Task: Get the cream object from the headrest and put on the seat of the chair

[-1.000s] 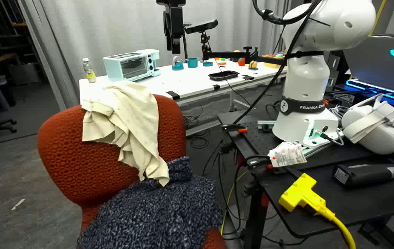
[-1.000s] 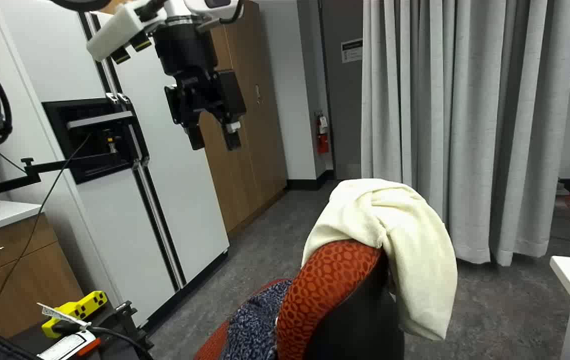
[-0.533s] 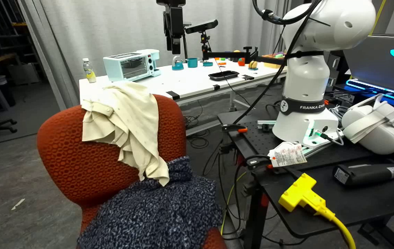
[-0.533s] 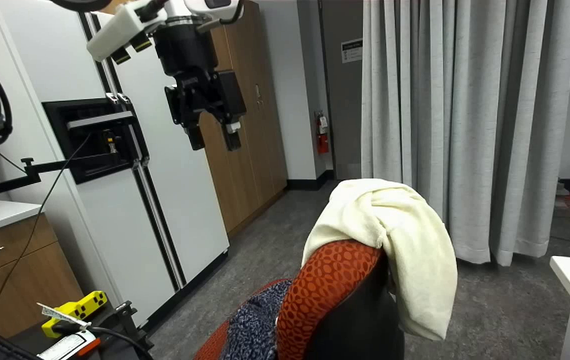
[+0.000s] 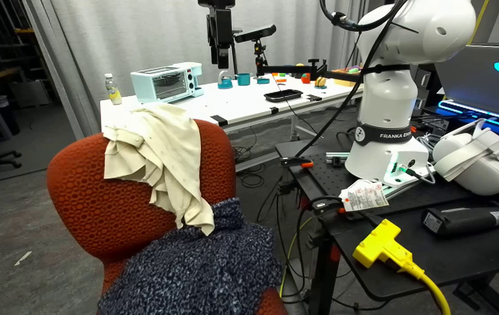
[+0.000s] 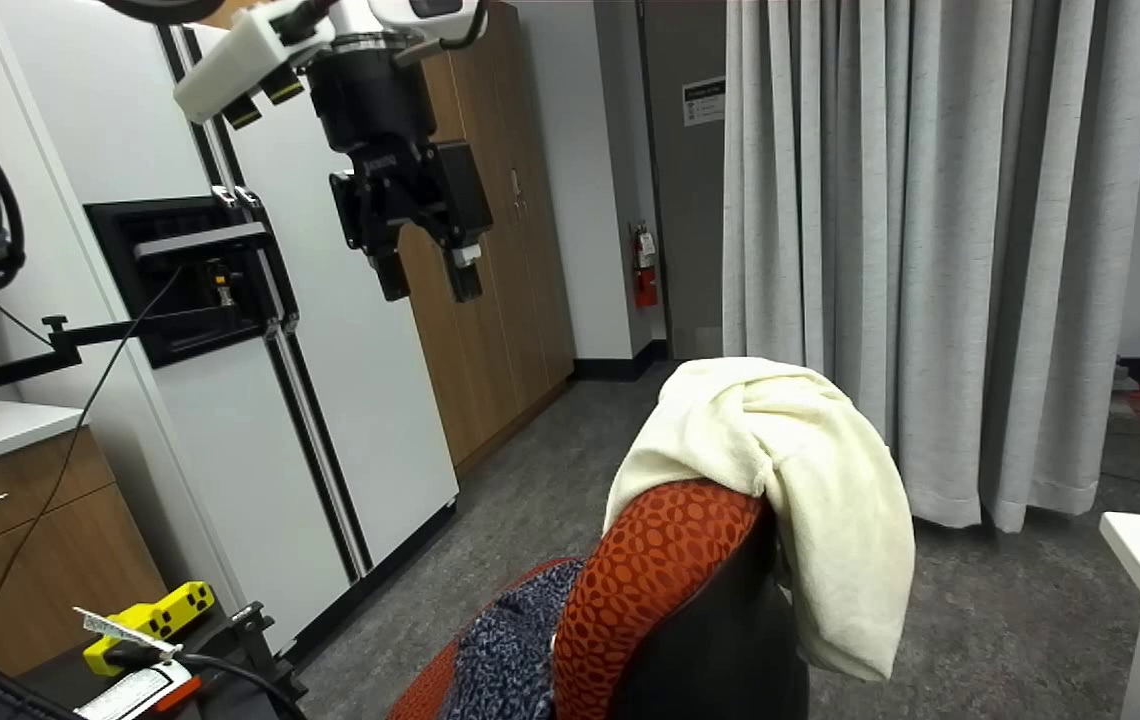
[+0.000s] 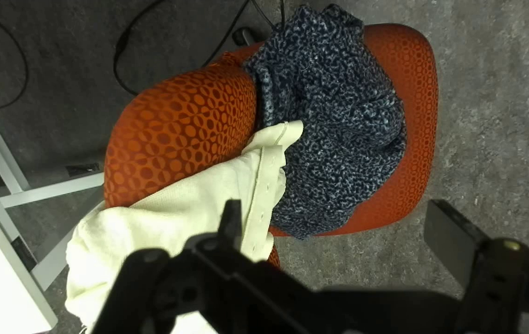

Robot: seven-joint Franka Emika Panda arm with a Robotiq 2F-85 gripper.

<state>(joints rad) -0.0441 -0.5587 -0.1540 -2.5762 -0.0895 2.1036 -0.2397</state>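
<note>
The cream shirt (image 5: 162,153) hangs over the headrest (image 5: 215,133) of the rust-orange chair, with part down the front and part behind, as an exterior view (image 6: 820,490) shows. Its front end touches the dark navy speckled cloth (image 5: 205,267). That cloth covers much of the seat (image 7: 415,93); a bare rim shows in the wrist view. My gripper (image 6: 430,288) is open and empty, in the air well above the chair and apart from the shirt. In the wrist view the gripper (image 7: 334,204) has its fingers wide apart, one overlapping the shirt (image 7: 190,204) in the picture.
A white table (image 5: 240,105) with a toy oven (image 5: 166,82), a bottle (image 5: 113,89) and a black tray (image 5: 283,95) stands behind the chair. The black robot table (image 5: 407,245) with a yellow power splitter (image 5: 383,245) is beside the chair. A camera arm (image 5: 289,69) juts over the white table.
</note>
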